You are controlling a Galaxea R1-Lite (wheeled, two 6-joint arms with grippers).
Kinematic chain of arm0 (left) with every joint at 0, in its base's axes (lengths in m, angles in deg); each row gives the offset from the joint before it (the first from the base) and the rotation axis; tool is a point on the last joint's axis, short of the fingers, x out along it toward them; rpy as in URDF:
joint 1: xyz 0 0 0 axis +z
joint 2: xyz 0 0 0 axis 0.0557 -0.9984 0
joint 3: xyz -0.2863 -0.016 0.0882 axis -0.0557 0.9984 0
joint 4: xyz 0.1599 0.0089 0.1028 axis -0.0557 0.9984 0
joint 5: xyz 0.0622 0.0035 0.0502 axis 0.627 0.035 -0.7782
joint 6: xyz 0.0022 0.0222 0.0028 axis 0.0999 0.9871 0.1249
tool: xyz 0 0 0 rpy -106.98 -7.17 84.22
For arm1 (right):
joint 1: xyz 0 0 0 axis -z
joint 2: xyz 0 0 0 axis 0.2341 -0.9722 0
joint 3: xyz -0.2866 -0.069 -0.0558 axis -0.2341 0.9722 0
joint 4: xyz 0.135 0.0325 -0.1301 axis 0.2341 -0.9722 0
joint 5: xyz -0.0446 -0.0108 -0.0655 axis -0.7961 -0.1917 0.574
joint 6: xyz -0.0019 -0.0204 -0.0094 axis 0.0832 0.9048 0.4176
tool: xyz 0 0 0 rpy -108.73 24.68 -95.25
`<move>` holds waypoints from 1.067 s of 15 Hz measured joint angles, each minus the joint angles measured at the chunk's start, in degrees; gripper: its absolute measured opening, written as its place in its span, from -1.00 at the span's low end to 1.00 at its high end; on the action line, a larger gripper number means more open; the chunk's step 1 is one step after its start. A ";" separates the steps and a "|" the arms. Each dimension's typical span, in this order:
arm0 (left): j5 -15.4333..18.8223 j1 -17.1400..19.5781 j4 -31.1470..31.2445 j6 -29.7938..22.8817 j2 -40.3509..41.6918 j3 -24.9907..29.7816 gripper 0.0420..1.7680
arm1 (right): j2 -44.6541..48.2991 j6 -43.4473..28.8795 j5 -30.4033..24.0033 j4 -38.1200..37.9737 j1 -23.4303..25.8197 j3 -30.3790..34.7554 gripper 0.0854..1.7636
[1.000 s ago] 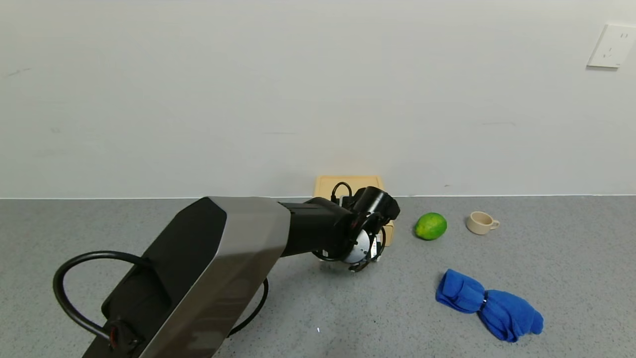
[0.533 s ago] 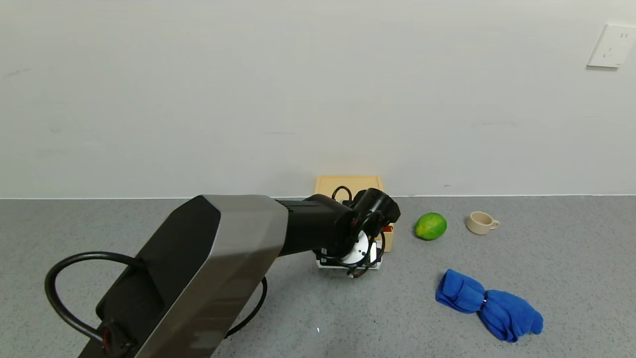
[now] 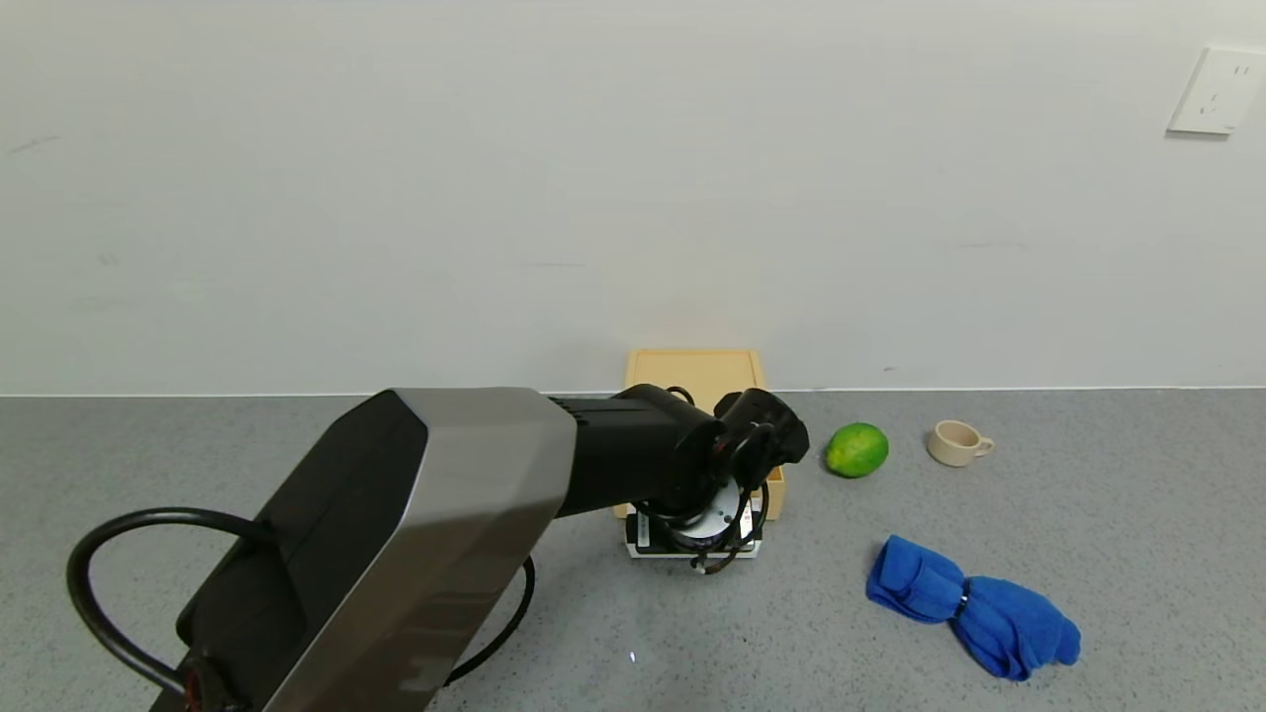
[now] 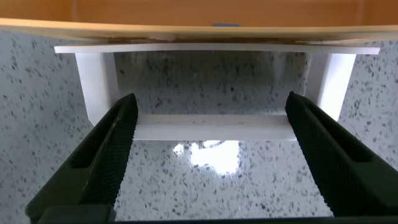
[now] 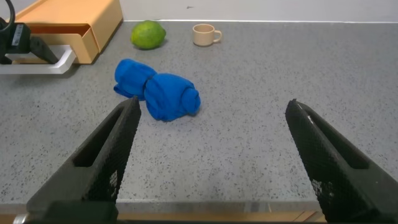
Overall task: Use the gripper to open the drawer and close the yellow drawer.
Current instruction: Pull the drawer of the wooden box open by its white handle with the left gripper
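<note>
Head view: left gripper (image 3: 714, 539) sits low over the white handle (image 3: 692, 550) of the drawer (image 3: 697, 374), pulled partly from its box against the wall. Left wrist view: fingers (image 4: 106, 155) spread wide hook behind the handle's crossbar (image 4: 211, 127), gripping nothing, so a pull could slip off. Right wrist view: right gripper (image 5: 214, 165) hangs open over bare counter, well clear of the blue cloth (image 5: 158, 93), lime (image 5: 148, 34) and cup (image 5: 205, 34).

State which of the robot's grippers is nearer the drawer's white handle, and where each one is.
Left. The left gripper is at the white handle, both fingers hooked behind its bar. The right gripper hangs apart, short of the blue cloth.
</note>
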 joint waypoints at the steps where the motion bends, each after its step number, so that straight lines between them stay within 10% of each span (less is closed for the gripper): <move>1: 0.50 -0.26 1.00 -0.38 0.30 0.20 0.94 | 0.00 0.00 0.00 0.00 0.00 0.00 0.94; 16: 5.88 -2.43 8.85 -3.86 2.34 1.35 0.94 | 0.00 0.00 0.00 -0.02 0.00 0.00 0.94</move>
